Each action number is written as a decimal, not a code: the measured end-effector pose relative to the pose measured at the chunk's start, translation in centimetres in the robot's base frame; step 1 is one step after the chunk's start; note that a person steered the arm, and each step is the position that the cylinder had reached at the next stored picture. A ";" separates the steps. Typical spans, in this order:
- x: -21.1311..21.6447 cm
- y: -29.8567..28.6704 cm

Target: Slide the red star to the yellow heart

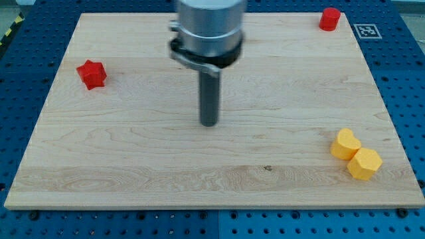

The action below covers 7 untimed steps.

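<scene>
The red star (91, 74) lies near the left edge of the wooden board (133, 166). The yellow heart (345, 143) lies near the board's right edge, low in the view, touching a yellow hexagon (364, 164) just below and right of it. My tip (209, 123) is near the middle of the board, well to the right of and below the red star and far left of the yellow heart. It touches no block.
A red cylinder-like block (329, 18) stands at the board's top right corner. The arm's grey body (206, 30) hangs over the top middle of the board. A blue perforated table (405, 79) surrounds the board.
</scene>
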<state>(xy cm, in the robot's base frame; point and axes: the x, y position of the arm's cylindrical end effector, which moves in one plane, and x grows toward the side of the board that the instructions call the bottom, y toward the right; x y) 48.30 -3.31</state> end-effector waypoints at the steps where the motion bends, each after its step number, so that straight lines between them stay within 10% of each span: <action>1: -0.7 -5.9; 7: -6.8 -22.8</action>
<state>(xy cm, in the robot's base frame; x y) 41.48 -26.12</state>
